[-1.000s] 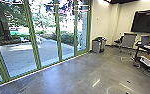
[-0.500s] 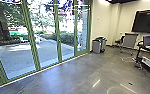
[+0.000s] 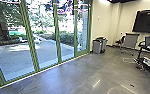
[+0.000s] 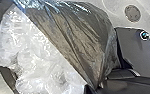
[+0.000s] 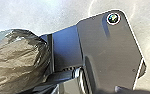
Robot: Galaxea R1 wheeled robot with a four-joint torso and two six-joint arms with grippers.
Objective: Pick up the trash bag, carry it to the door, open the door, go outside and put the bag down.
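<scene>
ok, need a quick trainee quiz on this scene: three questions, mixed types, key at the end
1. Multiple choice: what colour are the frames around the tall glass?
A) red
B) green
C) orange

2. True or false: pale, crumpled plastic shows alongside the dark film of the bag.

3. Fill in the blank: the big dark screen is mounted on the ____.

Key: 1) B; 2) true; 3) wall
</scene>
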